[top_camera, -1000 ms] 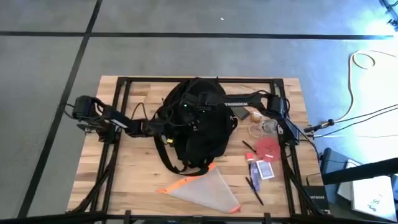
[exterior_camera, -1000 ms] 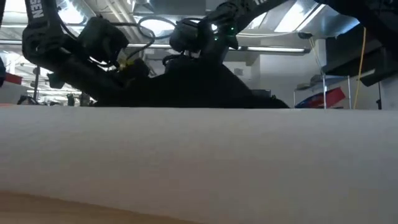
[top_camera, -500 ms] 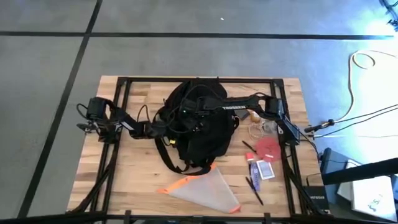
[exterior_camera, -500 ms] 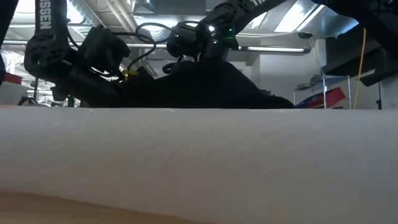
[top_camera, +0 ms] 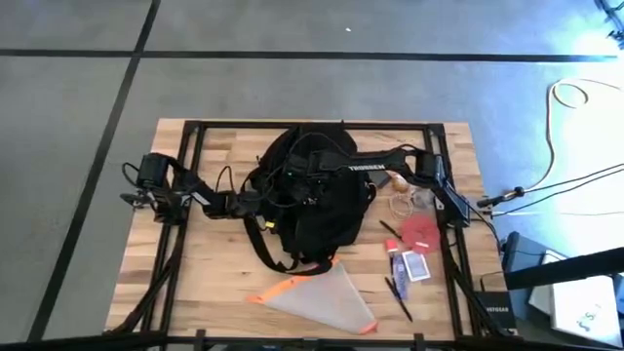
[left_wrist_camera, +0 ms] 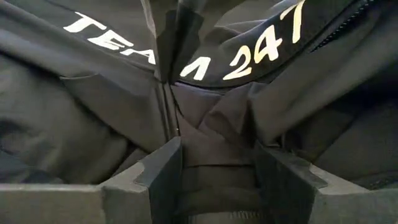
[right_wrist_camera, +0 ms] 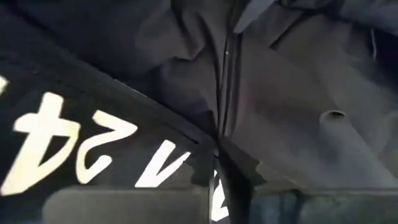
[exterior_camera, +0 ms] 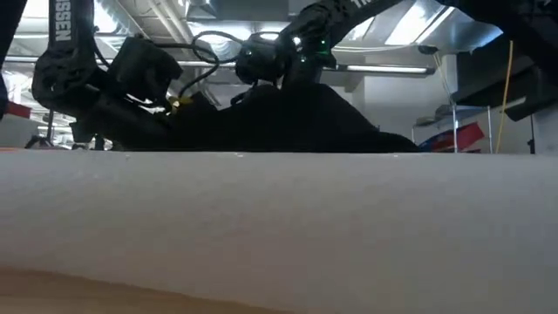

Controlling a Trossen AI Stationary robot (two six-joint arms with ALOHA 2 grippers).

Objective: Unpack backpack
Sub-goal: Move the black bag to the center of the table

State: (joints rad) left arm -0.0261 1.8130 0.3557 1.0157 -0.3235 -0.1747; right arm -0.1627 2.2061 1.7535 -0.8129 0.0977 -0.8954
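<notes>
Backpack (top_camera: 310, 200) fabric sits between the parted fingers of the left end effector (left_wrist_camera: 217, 177), at the bag's left side. Right end effector (right_wrist_camera: 221, 180) looks pinched on a fabric fold atop the backpack, mid-counter (top_camera: 195, 278).
</notes>
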